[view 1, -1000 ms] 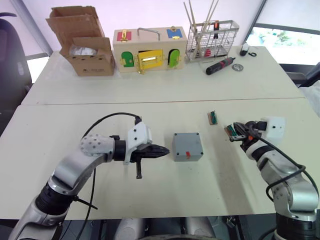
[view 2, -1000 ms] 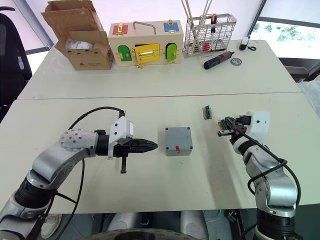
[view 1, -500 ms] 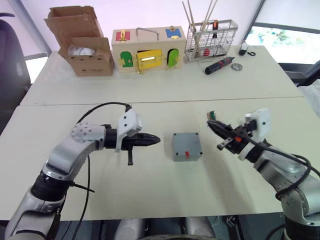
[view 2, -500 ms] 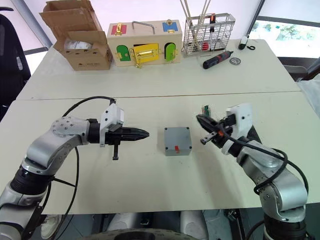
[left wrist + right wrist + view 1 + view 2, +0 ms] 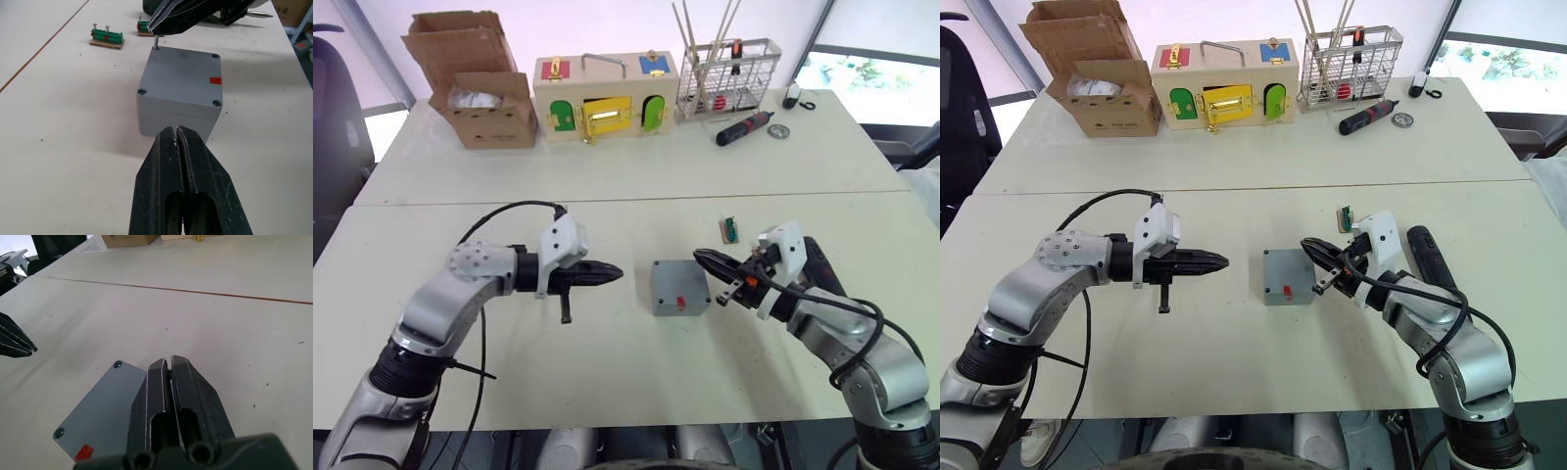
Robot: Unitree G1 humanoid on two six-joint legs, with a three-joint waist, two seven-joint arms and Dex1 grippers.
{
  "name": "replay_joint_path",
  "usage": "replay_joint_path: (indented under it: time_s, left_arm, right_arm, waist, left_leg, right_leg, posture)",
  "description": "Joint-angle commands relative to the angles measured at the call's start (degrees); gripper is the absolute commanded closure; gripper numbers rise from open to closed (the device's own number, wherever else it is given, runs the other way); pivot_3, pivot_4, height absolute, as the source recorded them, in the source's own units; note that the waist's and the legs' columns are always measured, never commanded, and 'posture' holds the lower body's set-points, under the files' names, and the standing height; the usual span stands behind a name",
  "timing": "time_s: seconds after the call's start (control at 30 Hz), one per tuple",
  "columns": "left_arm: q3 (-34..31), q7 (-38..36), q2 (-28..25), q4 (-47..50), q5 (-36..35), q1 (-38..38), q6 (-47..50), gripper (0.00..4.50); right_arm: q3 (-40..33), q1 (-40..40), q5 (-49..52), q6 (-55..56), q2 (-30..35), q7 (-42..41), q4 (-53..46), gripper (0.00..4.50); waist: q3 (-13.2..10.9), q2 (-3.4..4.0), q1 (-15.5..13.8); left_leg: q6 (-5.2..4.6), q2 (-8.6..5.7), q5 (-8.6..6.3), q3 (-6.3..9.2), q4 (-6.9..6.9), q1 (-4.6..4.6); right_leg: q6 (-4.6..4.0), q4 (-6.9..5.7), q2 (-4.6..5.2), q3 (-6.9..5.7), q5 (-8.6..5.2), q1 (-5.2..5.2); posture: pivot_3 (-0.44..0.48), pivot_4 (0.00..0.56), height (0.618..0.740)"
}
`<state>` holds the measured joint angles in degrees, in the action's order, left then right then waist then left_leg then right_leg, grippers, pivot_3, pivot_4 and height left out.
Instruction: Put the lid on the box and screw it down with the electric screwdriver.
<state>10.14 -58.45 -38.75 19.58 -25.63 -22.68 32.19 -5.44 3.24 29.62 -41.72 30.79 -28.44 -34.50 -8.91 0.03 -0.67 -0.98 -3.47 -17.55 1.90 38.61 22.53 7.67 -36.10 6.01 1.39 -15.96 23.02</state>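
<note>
Box [image 5: 679,287] first: I see it sitting square on the white worktop [image 5: 607,362] between my two arms, with the lid [image 5: 183,75] already seated on top and screw heads showing in its corners. A red mark faces me on the box's near side. My left gripper [image 5: 618,273] hovers just beside the box on its left, clear of it, fingers [image 5: 178,171] pressed together on nothing. My right gripper [image 5: 701,258] has its tip over the box's far right corner, fingers [image 5: 171,391] closed on a screw; in the left wrist view that tip holds the screw standing proud of that corner. Beyond the box's right side lies the electric screwdriver [image 5: 1427,258], flat on the worktop, with a small green terminal block [image 5: 730,230] just behind.
</note>
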Motion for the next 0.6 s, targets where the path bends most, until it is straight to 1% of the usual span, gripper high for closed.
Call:
replay_joint_path:
  time_s: [0.03,0.6]
  left_arm:
    - [-1.2,0.4,0.0,2.4,-0.5,0.0,-0.4,4.5]
    - [-0.3,0.5,0.7,2.0,0.2,-0.2,-0.9,4.5]
  right_arm:
    - [-0.9,-0.3,-0.2,1.5,0.6,-0.4,-0.5,4.45]
    - [-1.2,-1.5,-1.8,2.3,0.4,0.5,0.3,4.45]
  waist:
    - [0.0,0.0,0.0]
    - [0.0,0.0,0.0]
  left_leg:
    - [0.0,0.0,0.0,0.0,0.0,0.0]
    - [0.05,0.0,0.03,0.0,0.0,0.0]
  right_leg:
    - [0.0,0.0,0.0,0.0,0.0,0.0]
    - [0.0,0.0,-0.01,0.0,0.0,0.0]
  posture:
    - [0.0,0.15,0.737]
    - [0.0,0.15,0.737]
